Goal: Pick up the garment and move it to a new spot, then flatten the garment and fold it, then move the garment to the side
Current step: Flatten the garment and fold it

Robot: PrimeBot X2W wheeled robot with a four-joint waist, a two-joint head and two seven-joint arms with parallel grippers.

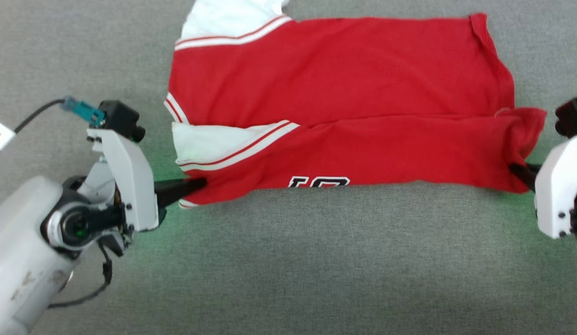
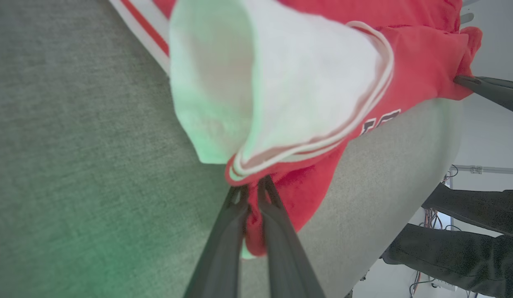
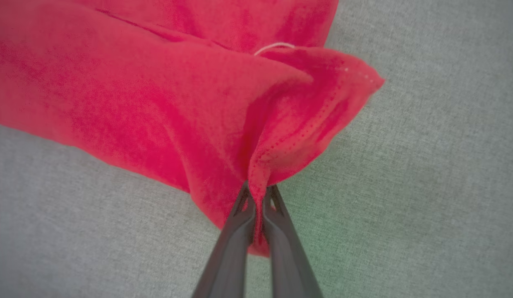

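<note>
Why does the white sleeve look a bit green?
Left wrist view: a green glow, likely a light near the left jaws, tints the sleeve and table. Head view: the same green pools on the table by both jaws. Right wrist view: faint green on the table beside the right jaws, none on the shirt.

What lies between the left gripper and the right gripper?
The garment. In the head view its folded near edge runs from the left gripper to the right gripper, each shut on one end.
</note>
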